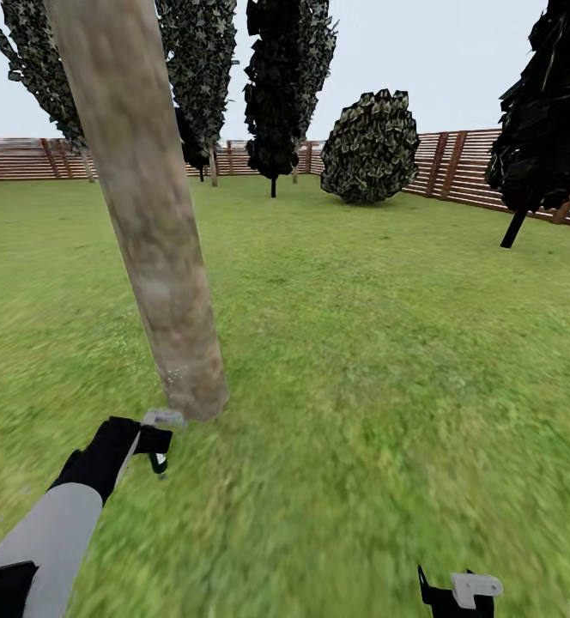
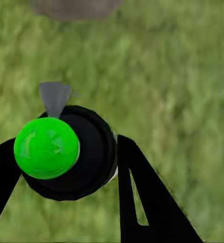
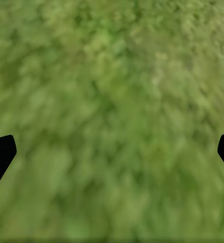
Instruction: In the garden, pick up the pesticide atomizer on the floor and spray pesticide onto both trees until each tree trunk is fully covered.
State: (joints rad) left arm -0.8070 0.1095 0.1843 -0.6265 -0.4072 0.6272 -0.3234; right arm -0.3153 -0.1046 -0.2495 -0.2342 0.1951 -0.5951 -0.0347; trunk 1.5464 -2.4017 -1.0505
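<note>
A thick beige and grey-brown tree trunk [image 1: 148, 215] rises from the grass just ahead on the left, and its base [image 2: 74, 7] shows in the left wrist view. My left gripper [image 1: 152, 442] is low beside that base, shut on the pesticide atomizer [image 2: 66, 152], a black round body with a bright green top [image 2: 46, 148]. Its grey nozzle [image 2: 54, 97] points at the trunk's foot. A few pale specks [image 1: 178, 373] hang near the lower trunk. My right gripper [image 1: 457, 592] hangs open over bare grass [image 3: 112, 101], holding nothing.
The lawn stretches ahead and to the right. A brown slat fence [image 1: 457, 167] rings it. A round shrub [image 1: 371, 148] and dark conifers [image 1: 276, 86] stand at the back, and another dark tree [image 1: 542, 112] leans at the right.
</note>
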